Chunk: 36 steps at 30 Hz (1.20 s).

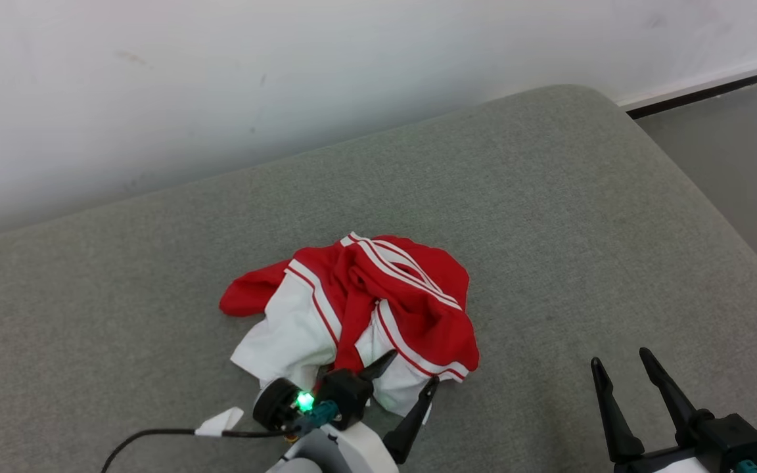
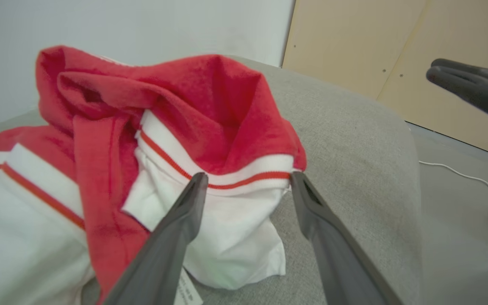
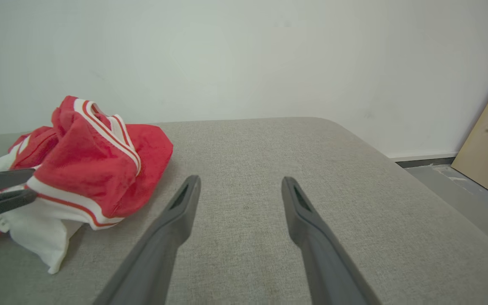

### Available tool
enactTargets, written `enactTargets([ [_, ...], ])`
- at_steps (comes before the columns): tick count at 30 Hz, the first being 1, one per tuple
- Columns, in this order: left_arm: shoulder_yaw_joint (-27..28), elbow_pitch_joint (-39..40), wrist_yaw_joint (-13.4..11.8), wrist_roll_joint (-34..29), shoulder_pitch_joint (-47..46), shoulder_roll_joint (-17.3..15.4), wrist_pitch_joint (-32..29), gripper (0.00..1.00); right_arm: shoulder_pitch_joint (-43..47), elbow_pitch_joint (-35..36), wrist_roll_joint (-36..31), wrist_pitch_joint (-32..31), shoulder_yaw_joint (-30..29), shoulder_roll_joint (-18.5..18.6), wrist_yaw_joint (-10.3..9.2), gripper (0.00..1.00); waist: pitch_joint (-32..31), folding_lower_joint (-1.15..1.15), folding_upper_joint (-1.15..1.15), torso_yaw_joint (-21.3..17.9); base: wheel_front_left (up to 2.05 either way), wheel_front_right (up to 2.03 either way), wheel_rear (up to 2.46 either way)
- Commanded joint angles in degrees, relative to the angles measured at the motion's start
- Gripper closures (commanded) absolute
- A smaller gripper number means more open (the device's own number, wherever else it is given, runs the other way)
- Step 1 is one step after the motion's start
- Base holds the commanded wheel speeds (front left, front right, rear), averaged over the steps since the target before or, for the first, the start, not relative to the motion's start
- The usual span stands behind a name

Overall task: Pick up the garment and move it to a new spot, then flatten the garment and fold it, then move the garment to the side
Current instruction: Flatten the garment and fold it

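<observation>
Left gripper (image 1: 411, 369), jaws apart, brackets the crumpled red-and-white fabric garment (image 1: 378, 295); best push deeper before pinching — right gripper (image 1: 619, 358) hangs spread.

The garment (image 1: 352, 309) lies on the cushion (image 1: 549, 230), toward its front edge. The left gripper (image 1: 412, 368) is at its near side, the right gripper (image 1: 619, 357) well apart, toward the right edge.

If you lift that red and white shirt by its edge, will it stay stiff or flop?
Probably flop: the garment lies crumpled in soft folds, so it would likely drape from the left tool. It looks thin, so likely light. The textured grey cushion may drag on it if pushed.
</observation>
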State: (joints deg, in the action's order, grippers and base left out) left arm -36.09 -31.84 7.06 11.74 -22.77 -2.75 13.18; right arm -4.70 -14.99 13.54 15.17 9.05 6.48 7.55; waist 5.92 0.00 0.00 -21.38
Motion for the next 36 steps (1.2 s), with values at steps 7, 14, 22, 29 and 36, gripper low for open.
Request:
enactTargets([
  [7,-0.81,-6.41,-0.03,0.41,-3.41,-0.33,0.69,0.52,-1.17,-0.24,0.0,-0.03,0.3,-0.09,-0.12,0.0,1.07,0.0,0.0,-2.3,0.0,0.0,0.0],
  [14,-0.66,-7.88,0.31,6.12,-4.18,-0.29,0.89,1.0,-0.27,-0.33,-0.08,-0.03,-0.81,0.28,-0.12,0.0,0.68,0.0,0.0,-1.85,0.0,0.0,0.0],
  [22,-0.35,2.99,0.43,22.89,-2.48,-1.46,-4.41,1.0,1.44,-0.99,-0.4,-0.04,-1.12,0.31,-0.12,0.0,-1.87,0.0,0.0,2.84,0.0,0.0,0.0],
  [29,5.71,22.71,0.39,38.54,-0.96,-10.68,-15.1,1.0,2.24,-1.26,-0.45,-0.03,-0.2,0.55,-0.12,0.0,-4.59,0.0,0.0,6.87,0.0,0.0,0.0],
  [36,14.1,35.52,-3.32,47.4,-1.41,-19.79,-25.0,1.0,2.44,-1.52,-0.49,-0.03,0.35,0.6,-0.13,0.0,-5.82,0.0,0.0,9.27,0.0,0.0,0.0],
])
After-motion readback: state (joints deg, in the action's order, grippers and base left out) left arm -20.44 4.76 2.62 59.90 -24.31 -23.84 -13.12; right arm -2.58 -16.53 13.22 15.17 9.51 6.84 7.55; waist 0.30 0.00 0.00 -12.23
